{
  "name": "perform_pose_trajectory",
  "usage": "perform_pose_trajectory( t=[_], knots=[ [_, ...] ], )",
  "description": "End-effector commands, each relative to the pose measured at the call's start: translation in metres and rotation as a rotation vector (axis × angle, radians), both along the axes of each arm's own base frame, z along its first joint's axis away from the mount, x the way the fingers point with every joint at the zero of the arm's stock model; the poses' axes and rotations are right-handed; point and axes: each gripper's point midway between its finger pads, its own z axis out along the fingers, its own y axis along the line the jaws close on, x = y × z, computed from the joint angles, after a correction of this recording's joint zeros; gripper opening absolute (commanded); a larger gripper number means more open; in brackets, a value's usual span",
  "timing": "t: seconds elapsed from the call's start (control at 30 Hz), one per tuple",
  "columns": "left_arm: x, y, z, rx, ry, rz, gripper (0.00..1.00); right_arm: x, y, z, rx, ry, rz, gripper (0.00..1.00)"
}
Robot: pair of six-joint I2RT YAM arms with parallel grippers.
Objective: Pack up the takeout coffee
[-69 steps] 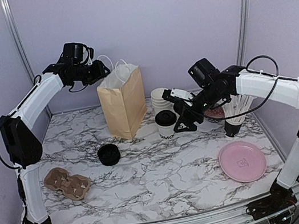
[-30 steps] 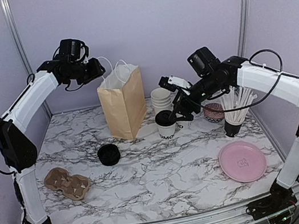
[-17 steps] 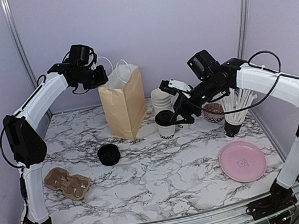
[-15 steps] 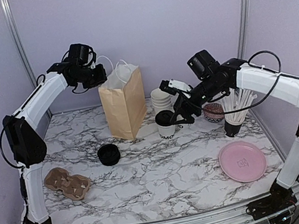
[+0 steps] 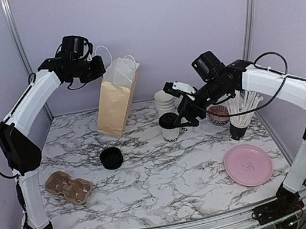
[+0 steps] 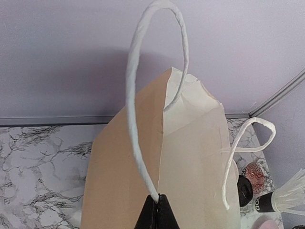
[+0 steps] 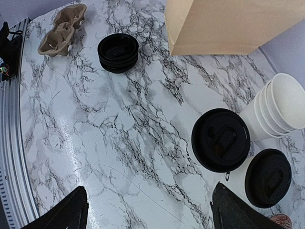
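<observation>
The takeout coffee (image 5: 169, 128), a white cup with a black lid and dark lettering, stands mid-table; its lid (image 7: 220, 140) shows in the right wrist view. A second lidded cup (image 7: 268, 178) stands beside it. My right gripper (image 5: 184, 116) is open just above and right of the coffee, fingers (image 7: 71, 214) wide apart over bare marble. My left gripper (image 5: 94, 68) is shut on the white handle (image 6: 143, 119) of the brown paper bag (image 5: 116, 100). The bag hangs tilted, its top leaning right. It fills the left wrist view (image 6: 143, 191).
A stack of lidless white cups (image 5: 164, 100) stands behind the coffee. A stack of black lids (image 5: 111, 157) and a cardboard cup carrier (image 5: 68, 187) lie at the left. A patterned bowl (image 5: 219, 114), straws in a black holder (image 5: 240, 114) and a pink plate (image 5: 248, 164) are at the right.
My left gripper has pulled the bag's handle up and to the left; the bag has tipped and its base has slid left. My right gripper has risen slightly, staying above and right of the coffee.
</observation>
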Motion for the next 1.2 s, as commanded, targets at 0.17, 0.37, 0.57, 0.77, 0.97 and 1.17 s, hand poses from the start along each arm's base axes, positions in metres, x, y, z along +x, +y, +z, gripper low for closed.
perform_pose_trajectory(
  t=[0.17, 0.37, 0.57, 0.77, 0.97, 1.17],
  knots=[
    [-0.083, -0.016, 0.11, -0.153, -0.183, 0.046, 0.0, 0.002, -0.005, 0.003, 0.003, -0.027, -0.019, 0.87],
    [-0.146, -0.03, 0.118, -0.276, -0.208, 0.131, 0.0, 0.001, -0.012, 0.023, 0.015, -0.073, -0.043, 0.87],
    [-0.212, -0.048, 0.102, -0.378, -0.226, 0.176, 0.0, -0.008, -0.041, 0.077, 0.154, -0.05, -0.041, 0.89],
    [-0.259, -0.051, 0.082, -0.485, -0.253, 0.253, 0.0, -0.026, -0.053, 0.091, 0.219, -0.005, -0.016, 0.89],
    [-0.288, -0.059, 0.061, -0.586, -0.255, 0.275, 0.0, -0.032, -0.052, 0.081, 0.226, 0.032, 0.0, 0.89],
    [-0.32, -0.052, 0.074, -0.7, -0.336, 0.324, 0.0, -0.029, -0.047, 0.08, 0.241, 0.052, 0.013, 0.89]
  ],
)
